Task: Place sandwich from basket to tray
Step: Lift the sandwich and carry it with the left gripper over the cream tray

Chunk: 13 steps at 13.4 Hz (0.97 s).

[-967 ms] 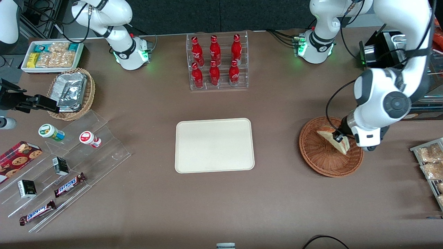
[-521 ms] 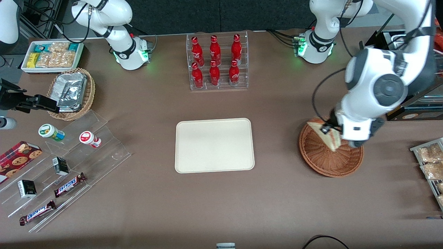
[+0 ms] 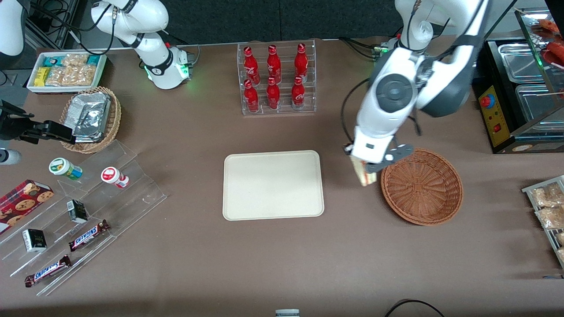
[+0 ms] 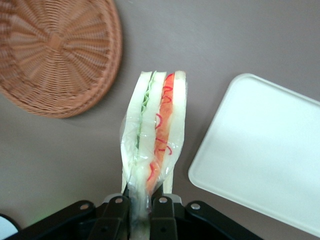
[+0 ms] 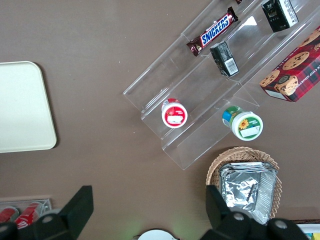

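Step in hand, by judgement: transfer; the tool (image 3: 368, 169) is clamped on the sandwich (image 3: 365, 176), gripping it by one end so that the wedge hangs edge-on with its green and orange-red filling layers showing in the wrist view; the wrapped sandwich (image 4: 155, 145) is held clear of the tabletop (image 3: 282, 255), between the basket (image 3: 421, 186) and the tray (image 3: 273, 185), just beside the basket's rim and apart from the tray's nearest edge. The next move, as judged, calls for carrying the sandwich sideways over the tray, lowering it until it rests on the flat surface inside the low rim, then releasing. Containers: the basket (image 4: 55, 55) holds nothing; the tray (image 4: 265, 160) holds nothing; well away from the tray, toward the parked arm's end, a lighter wicker basket (image 3: 116, 111) holds silver foil packets; farther from the front camera than the tray, a clear rack (image 3: 276, 79) holds 6 red bottles.
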Motion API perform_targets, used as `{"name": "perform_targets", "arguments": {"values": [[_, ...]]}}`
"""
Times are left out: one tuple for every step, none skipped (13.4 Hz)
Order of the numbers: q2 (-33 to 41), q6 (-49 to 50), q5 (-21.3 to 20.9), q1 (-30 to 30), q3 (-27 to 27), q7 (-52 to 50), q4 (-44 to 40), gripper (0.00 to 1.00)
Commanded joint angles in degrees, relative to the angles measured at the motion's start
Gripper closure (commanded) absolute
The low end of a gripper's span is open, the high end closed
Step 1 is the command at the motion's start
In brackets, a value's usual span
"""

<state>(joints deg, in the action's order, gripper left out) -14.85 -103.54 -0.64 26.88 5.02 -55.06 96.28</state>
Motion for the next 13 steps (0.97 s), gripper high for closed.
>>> {"name": "perform_targets", "arguments": {"values": [[-5.97,-0.34,-0.5,3.6,-0.71,-0.31,-5.48,1.0],[-7.29,-1.65,-0.5,4.92,-0.71,-0.31,-5.49,1.0],[-8.6,-4.19,-0.15,5.81,-0.71,-0.66,-5.49,1.0],[-10.18,-6.91,-0.15,6.86,-0.71,-2.14,-5.49,1.0],[-12.46,-8.85,-0.23,8.52,-0.63,-3.2,-5.92,1.0],[-14.75,-9.74,-0.32,10.02,-0.63,-3.3,-7.75,1.0],[-17.38,-9.84,-0.32,11.51,-0.71,-3.39,-10.64,1.0],[-20.1,-9.84,-0.32,11.96,-0.71,-3.74,-13.54,1.0],[-22.05,-9.93,-0.32,12.66,-0.71,-4.35,-14.96,1.0],[-23.89,-10.27,-0.41,14.32,-0.8,-5.14,-16.89,1.0],[-25.04,-11.06,-0.41,14.78,-0.8,-5.32,-17.78,1.0],[-25.66,-12.11,-0.41,15.13,-0.8,-5.32,-17.88,1.0],[-26.45,-13.78,-0.5,16.0,-0.89,-5.24,-17.88,1.0]]}}
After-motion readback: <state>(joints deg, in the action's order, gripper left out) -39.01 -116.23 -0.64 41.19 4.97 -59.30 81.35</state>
